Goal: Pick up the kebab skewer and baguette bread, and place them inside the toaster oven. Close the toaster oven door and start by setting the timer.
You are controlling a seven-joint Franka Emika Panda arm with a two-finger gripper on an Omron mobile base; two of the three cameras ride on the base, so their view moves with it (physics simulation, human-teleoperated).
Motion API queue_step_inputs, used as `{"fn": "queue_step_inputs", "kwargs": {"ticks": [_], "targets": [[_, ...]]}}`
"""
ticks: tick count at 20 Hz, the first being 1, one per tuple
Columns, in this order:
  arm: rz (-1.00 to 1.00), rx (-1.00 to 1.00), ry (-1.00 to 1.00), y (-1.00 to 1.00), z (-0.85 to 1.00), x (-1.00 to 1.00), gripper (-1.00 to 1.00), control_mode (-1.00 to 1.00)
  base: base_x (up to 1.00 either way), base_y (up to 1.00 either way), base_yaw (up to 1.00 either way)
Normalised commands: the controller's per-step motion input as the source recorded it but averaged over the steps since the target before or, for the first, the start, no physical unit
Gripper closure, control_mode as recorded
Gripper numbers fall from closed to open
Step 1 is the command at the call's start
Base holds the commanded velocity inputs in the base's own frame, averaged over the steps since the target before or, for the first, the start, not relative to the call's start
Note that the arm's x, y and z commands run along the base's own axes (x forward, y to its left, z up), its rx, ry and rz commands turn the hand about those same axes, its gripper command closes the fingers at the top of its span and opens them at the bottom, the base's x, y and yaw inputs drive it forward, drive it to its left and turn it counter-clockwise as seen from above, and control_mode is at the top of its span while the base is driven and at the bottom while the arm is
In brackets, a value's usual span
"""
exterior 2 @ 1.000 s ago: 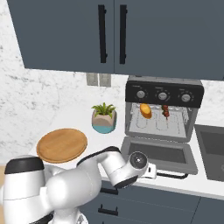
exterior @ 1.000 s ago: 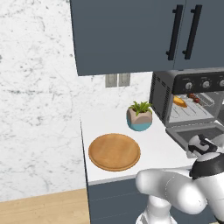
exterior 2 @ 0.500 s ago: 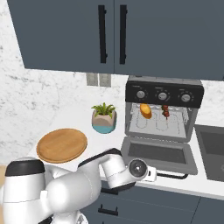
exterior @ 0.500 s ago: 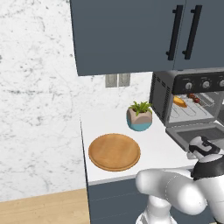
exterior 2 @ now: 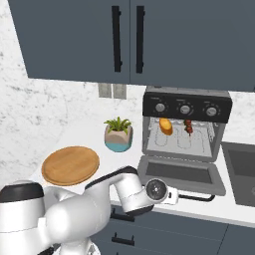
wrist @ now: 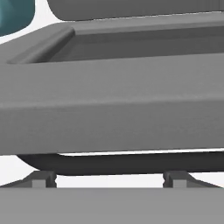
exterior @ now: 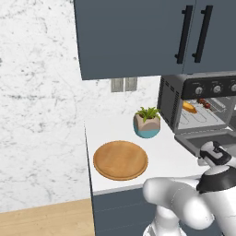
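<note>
The arm [exterior 2: 74,214] is glossy white, built of fat rounded segments that swell like smooth shells. Dark grey to black bands mark the joints between them, one capping the big shoulder piece. The wrist ends in a round white disc with a dark ring and a silver centre. The gripper [wrist: 109,180] has two small, blocky, dark grey finger tips.
</note>
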Motion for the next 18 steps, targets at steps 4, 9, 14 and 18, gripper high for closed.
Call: {"fn": "queue_step_inputs", "kwargs": {"ticks": [4, 9, 14, 18], "targets": [[0.00, 0.00, 0.00, 0.00, 0.53, 0.32, -1.00, -1.00, 0.00, 0.00, 0.00], [0.00, 0.00, 0.00, 0.00, 0.53, 0.41, -1.00, -1.00, 0.00, 0.00, 0.00], [0.00, 0.00, 0.00, 0.00, 0.49, 0.45, -1.00, -1.00, 0.00, 0.00, 0.00], [0.00, 0.00, 0.01, 0.00, 0.51, 0.61, -1.00, -1.00, 0.00, 0.00, 0.00]]}}
